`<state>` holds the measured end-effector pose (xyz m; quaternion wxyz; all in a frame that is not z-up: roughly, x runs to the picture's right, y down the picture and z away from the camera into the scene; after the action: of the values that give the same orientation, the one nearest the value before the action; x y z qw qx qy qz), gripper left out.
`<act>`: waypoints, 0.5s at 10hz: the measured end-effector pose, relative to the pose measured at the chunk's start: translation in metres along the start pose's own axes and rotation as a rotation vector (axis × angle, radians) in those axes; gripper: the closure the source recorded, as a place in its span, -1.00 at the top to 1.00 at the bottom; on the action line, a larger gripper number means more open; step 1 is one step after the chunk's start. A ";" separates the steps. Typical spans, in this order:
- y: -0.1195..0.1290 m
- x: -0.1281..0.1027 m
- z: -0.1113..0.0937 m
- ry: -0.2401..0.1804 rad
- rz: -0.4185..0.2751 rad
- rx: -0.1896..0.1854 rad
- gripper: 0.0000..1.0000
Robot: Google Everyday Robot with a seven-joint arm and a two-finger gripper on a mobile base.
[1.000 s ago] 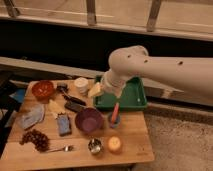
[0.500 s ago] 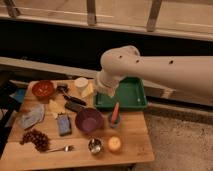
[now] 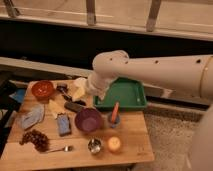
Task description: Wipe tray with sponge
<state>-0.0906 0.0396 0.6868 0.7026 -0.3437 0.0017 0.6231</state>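
gripper (image 3: 85,90) high over table (image 3: 130,142), grip state can't tell, yellow sponge (image 3: 76,92) right at it, green tray (image 3: 131,95) just beside, frame-right, purple bowl (image 3: 88,119) near, in front

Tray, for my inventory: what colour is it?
The tray is green, clearest in the camera view; the gripper hovers by its edge.

table (image 3: 132,136): bare wood, matt | tray (image 3: 129,93): green plastic, smooth | arm (image 3: 160,67): cream shell, smooth, faint sheen | gripper (image 3: 87,90): same cream casing, high at tray's left edge above table | purple bowl (image 3: 89,120): glossy | small cup (image 3: 94,146): shiny metal | blue-grey rag (image 3: 32,117): cloth-like, matt
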 end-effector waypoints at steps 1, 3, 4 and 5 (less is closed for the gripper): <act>0.019 -0.007 0.019 0.018 -0.018 -0.026 0.60; 0.048 -0.017 0.047 0.050 -0.054 -0.066 0.60; 0.064 -0.021 0.060 0.071 -0.087 -0.081 0.60; 0.083 -0.021 0.068 0.092 -0.135 -0.095 0.60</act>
<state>-0.1975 0.0536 0.7077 0.7249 -0.4045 -0.0187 0.5573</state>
